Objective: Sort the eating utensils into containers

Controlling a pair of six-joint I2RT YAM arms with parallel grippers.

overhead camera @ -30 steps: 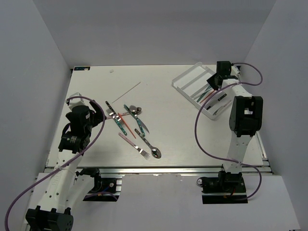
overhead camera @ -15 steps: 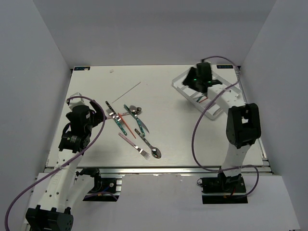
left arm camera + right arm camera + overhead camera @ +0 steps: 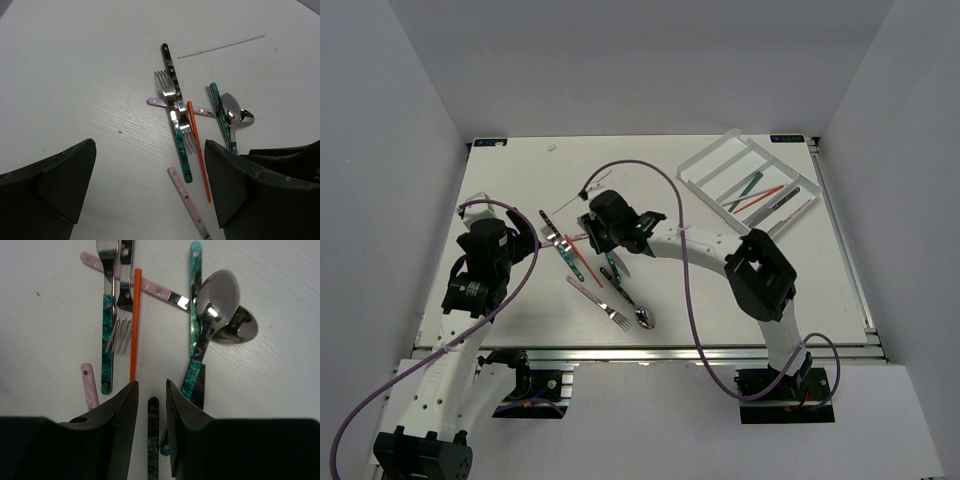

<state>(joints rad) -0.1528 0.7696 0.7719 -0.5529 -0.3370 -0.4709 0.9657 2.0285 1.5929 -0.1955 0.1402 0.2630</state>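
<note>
Several eating utensils lie in a loose pile left of centre: a dark-handled fork (image 3: 552, 228), a teal-handled fork (image 3: 106, 355), an orange stick (image 3: 133, 325), two overlapping spoons (image 3: 217, 297), pink-handled pieces (image 3: 89, 385) and a thin pale stick (image 3: 582, 187). My right gripper (image 3: 600, 232) hangs low over this pile, slightly open and empty. In the right wrist view it (image 3: 152, 385) straddles a dark handle (image 3: 153, 440) lying on the table. My left gripper (image 3: 150, 190) is wide open and empty, left of the pile. The clear tray (image 3: 705, 165) holds several utensils.
A pink-handled fork (image 3: 600, 300) and a spoon (image 3: 635, 308) lie nearer the front edge. The right arm (image 3: 700, 245) stretches across the table's middle. The tray sits at the back right corner. Grey walls close in both sides.
My right arm has swung from the tray at the back right across to the utensil pile left of centre. The left arm has not moved.
</note>
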